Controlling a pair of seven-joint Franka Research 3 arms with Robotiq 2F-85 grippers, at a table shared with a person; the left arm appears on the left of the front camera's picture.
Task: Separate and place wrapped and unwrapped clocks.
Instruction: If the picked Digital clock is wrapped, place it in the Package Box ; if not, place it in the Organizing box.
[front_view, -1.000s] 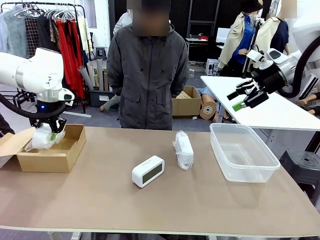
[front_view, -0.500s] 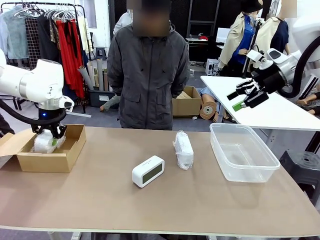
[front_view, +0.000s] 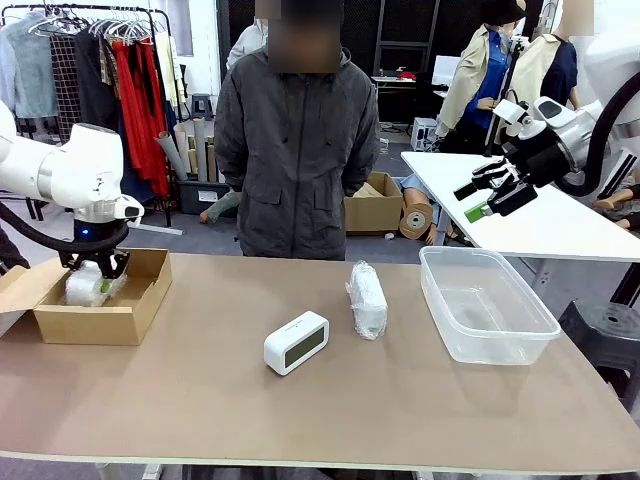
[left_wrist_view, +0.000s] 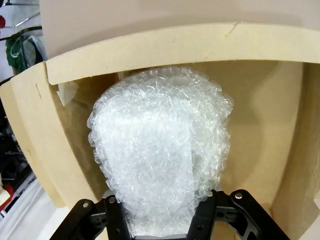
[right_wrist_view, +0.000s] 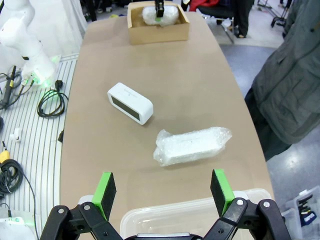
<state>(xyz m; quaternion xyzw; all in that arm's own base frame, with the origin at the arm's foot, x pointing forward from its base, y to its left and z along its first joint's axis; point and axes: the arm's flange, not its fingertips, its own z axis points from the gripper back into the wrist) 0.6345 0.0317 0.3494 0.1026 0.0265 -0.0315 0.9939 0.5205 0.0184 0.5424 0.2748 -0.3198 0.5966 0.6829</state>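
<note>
The left arm bends in from 9 o'clock and points straight down, its left gripper (front_view: 95, 278) lowered into the open brown cardboard box (front_view: 95, 325) at the table's 10 o'clock corner. Its fingers (left_wrist_view: 116, 220) are clamped on one oblong bundle in crinkly white bubble wrap (left_wrist_view: 160, 150), whose long axis lies level, across them. The right arm is held high at 2 o'clock, off the brown table (front_view: 200, 400). The right gripper (front_view: 478, 200) tilts down, its green pads (right_wrist_view: 106, 192) wide apart.

There are two wrapped bundles. The second wrapped bundle (front_view: 367, 298) lies just past mid-table, long axis 12 to 6. There is one bare clock, a white rounded-rectangular clock with dark screen (front_view: 296, 342), at mid-table, long axis 8 to 2, screen facing 5 o'clock. One clear plastic tub (front_view: 505, 345) stands at 3 o'clock.
</note>
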